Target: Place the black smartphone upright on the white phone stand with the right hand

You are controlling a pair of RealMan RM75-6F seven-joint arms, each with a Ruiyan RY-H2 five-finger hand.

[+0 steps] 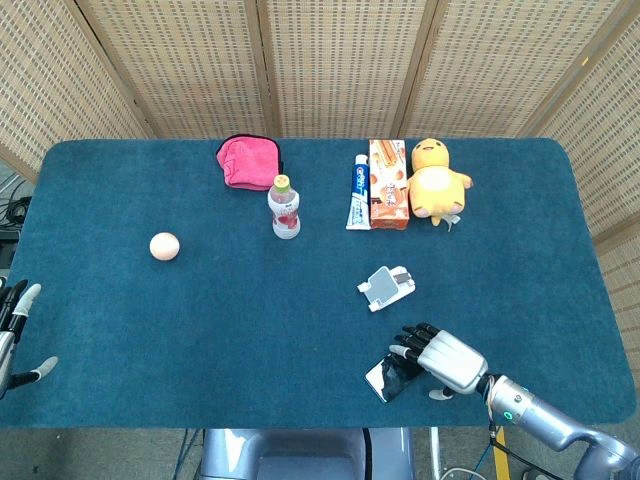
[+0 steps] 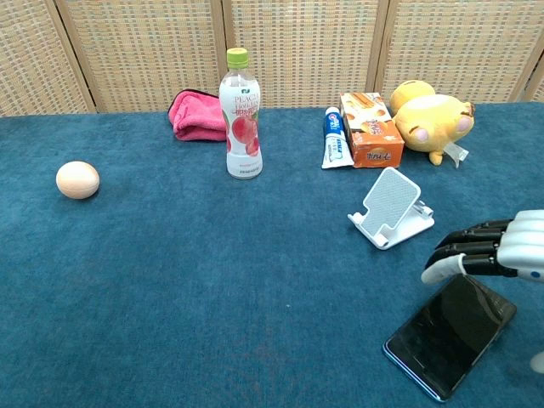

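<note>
One black smartphone [image 2: 450,336] lies flat, screen up, on the desk [image 1: 200,300] near its front edge, just in front of the one white phone stand [image 2: 391,208], which sits apart from it with its backrest raised. The right hand [image 2: 493,251] hovers over the phone's far end, fingers [image 2: 455,255] apart and curved downward, holding nothing; whether the fingertips touch the glass cannot be told.

To do the pick well, I judge the hand should take the phone by its long edges rather than press on the screen, since a thin slab flat on cloth gives little to hook under; tipping one edge up first would help. Once lifted, the phone needs turning upright and lowering so its bottom edge seats behind the stand's front lip and its back leans on the backrest. The stand looks light, so a sideways push could slide it.

The left hand [image 1: 15,335] shows only at the desk's left edge in the head view, fingers spread and holding nothing.

Farther out, counted:
- one peach drink bottle [image 2: 240,115]
- one pink cloth [image 2: 197,116]
- one toothpaste tube [image 2: 336,140]
- one orange snack box [image 2: 372,130]
- one yellow plush toy [image 2: 429,115]
- one egg [image 2: 77,180]
</note>
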